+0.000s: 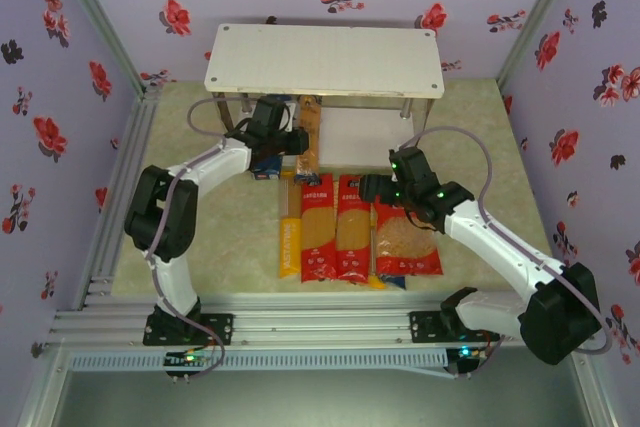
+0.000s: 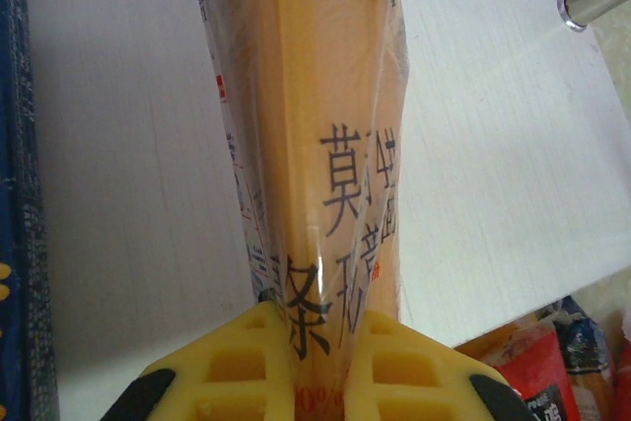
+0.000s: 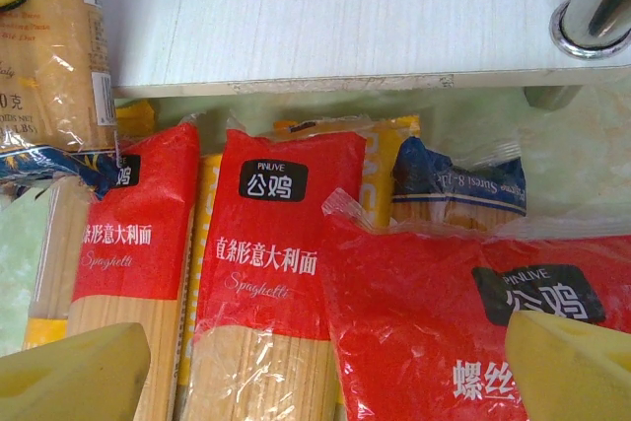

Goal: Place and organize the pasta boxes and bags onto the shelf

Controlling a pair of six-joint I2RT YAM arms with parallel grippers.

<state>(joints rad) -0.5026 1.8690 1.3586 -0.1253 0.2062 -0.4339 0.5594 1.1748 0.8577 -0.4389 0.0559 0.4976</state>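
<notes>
My left gripper point(image 2: 320, 342) is shut on the middle of a long yellow-orange bag point(image 2: 315, 145), which runs forward over the shelf's lower white board point(image 2: 493, 145). From above, the left gripper point(image 1: 295, 142) sits just in front of the shelf point(image 1: 323, 60), the bag point(image 1: 310, 137) reaching under its top board. A dark-blue pasta box point(image 2: 15, 194) lies along the left of the bag. My right gripper point(image 3: 325, 372) stands open over the wide red bag point(image 3: 434, 322), touching nothing. Two long red bags point(image 3: 276, 244) point(image 3: 128, 234) lie beside it.
A shiny metal shelf leg point(image 3: 601, 2) stands on the lower board's right corner. A blue-topped spaghetti packet point(image 3: 458, 179) and yellow packets lie under the red bags. Another long yellow bag point(image 1: 290, 242) lies left of the red ones. Flowered walls enclose the table.
</notes>
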